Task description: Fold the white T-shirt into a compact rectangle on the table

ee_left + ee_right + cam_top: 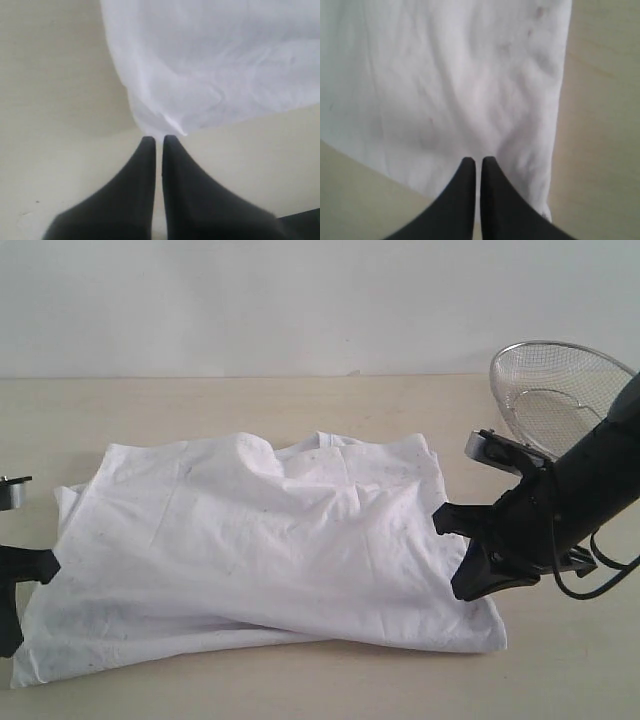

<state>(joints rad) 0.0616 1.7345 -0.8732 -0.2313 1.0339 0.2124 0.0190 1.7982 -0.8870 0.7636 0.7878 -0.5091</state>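
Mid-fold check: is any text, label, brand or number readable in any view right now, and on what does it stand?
No readable text in any view.
Shirt: only plain white cloth with faint specks shows; no lettering or tag is visible.
Basket: bare wire mesh, no label.
Table: plain surface, no markings.

Holdings as I see them from my station, clock bearings taken from the T-shirt's middle:

1. T-shirt (pixel 270 540): lies mid-surface, with a lower layer showing along its 6 o'clock side.
2. Surface (pixel 300 400): carries everything and extends past the T-shirt all round.
3. Basket (pixel 555 390): at 2 o'clock, apart from the T-shirt.
4. Left pincer (pixel 159 140): at 8 o'clock, tips at the hem.
5. Right pincer (pixel 478 161): at 3 o'clock, tips on the cloth's edge, nearer me than the basket.
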